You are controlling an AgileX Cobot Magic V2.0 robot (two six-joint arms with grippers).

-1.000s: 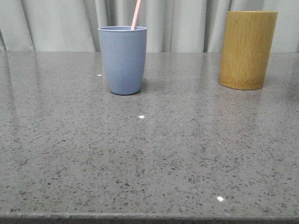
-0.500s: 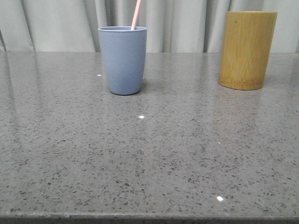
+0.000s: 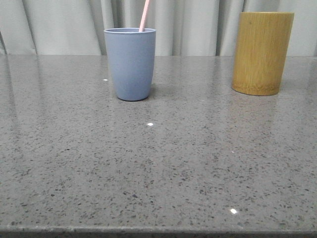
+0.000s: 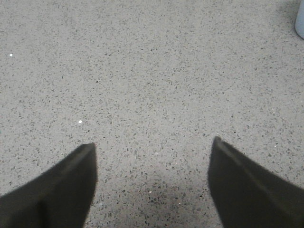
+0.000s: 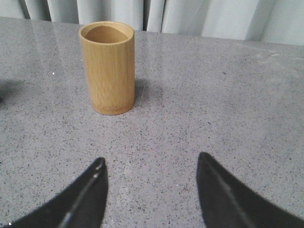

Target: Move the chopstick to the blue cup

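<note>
The blue cup (image 3: pixel 130 63) stands upright on the grey speckled table at the back left in the front view. A thin pale-pink chopstick (image 3: pixel 144 15) stands in it, only its upper end showing above the rim. A sliver of the cup (image 4: pixel 300 19) shows at the edge of the left wrist view. My left gripper (image 4: pixel 153 147) is open and empty over bare table. My right gripper (image 5: pixel 151 161) is open and empty, a short way from the bamboo holder (image 5: pixel 107 67). Neither gripper shows in the front view.
The yellow-brown bamboo holder (image 3: pixel 261 52) stands at the back right; its inside looks empty in the right wrist view. Pale curtains (image 3: pixel 198 25) hang behind the table. The table's front edge (image 3: pixel 158 231) runs along the bottom of the front view.
</note>
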